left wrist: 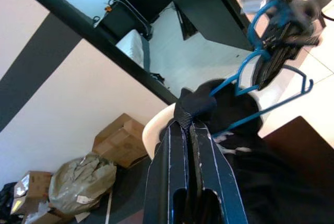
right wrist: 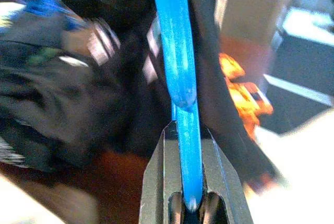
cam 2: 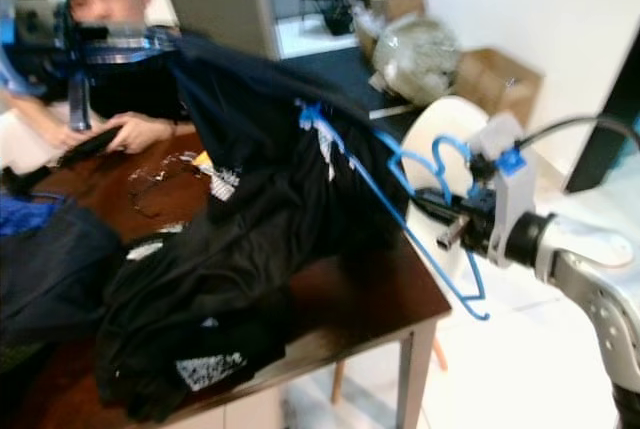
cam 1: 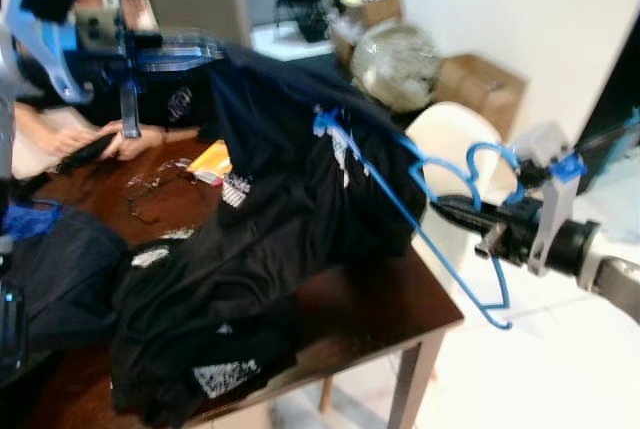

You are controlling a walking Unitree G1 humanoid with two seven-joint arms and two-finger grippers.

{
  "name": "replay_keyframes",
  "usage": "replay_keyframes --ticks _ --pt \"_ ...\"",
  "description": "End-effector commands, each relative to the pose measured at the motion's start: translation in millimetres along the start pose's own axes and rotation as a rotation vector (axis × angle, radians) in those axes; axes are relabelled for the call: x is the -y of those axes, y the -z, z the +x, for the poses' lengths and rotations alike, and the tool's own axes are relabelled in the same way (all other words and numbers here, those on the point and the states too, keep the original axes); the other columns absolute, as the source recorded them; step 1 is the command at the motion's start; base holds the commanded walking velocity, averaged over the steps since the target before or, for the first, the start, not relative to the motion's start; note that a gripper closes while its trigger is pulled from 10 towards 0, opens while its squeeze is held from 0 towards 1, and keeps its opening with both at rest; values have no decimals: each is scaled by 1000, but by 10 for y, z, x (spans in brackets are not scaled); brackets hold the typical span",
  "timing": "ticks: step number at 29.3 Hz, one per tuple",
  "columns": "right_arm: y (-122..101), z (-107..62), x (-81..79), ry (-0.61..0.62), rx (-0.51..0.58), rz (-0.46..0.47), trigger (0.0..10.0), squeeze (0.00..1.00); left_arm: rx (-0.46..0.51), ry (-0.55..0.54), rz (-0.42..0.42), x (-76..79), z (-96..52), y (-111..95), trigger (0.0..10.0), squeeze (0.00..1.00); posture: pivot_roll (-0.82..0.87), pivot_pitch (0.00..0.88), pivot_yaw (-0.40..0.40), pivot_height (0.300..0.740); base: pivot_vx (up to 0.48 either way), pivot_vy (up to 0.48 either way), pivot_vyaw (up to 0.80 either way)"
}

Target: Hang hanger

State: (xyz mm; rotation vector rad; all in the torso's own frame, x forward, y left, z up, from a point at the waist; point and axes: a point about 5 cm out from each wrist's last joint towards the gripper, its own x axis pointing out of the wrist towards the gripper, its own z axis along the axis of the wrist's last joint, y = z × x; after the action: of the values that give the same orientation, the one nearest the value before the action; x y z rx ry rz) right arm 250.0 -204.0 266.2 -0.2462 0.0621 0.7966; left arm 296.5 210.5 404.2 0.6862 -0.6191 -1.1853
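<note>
Right gripper (cam 2: 450, 219): clamped on the blue plastic hanger (cam 2: 425, 234), hook end, off the table's (cam 2: 385, 314) corner.
Left gripper (left wrist: 189, 125): fingers pinched tight on the black shirt (cam 1: 300, 179), lifting its soft cloth clear.
Why: I'd say to spread it over the thin, rigid frame.
Person (cam 2: 120, 99): seated behind the dark wood.

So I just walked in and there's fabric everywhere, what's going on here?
The robot is working a black garment and a blue plastic hanger above a dark brown wooden table. Its right gripper is shut on the hanger near the hook, while its left gripper pinches the garment and holds it up. More dark clothes lie on the table, where a person's hands rest.
</note>
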Motion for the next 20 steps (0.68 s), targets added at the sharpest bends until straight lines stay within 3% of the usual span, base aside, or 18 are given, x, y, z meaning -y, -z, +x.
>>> replay_keyframes --ticks 1,7,15,18,20 --pt "-96 1 -104 -73 67 -35 10000 0 -14 -10 -8 5 -51 31 3059 0 14 11 89 740 0 0 0" --pt "-176 -47 -187 -129 127 -58 10000 0 -9 -2 -18 32 -18 66 3176 0 14 11 89 740 0 0 0" --pt "-301 62 -77 12 219 -55 10000 0 9 14 -51 101 42 128 3255 0 2 11 91 740 0 0 0" --pt "-290 79 -52 36 205 -51 10000 0 12 17 -53 108 48 130 3255 0 3 10 91 740 0 0 0" --pt "-202 133 -32 67 120 -69 10000 0 23 23 -59 123 63 127 3255 0 3 8 88 740 0 0 0"
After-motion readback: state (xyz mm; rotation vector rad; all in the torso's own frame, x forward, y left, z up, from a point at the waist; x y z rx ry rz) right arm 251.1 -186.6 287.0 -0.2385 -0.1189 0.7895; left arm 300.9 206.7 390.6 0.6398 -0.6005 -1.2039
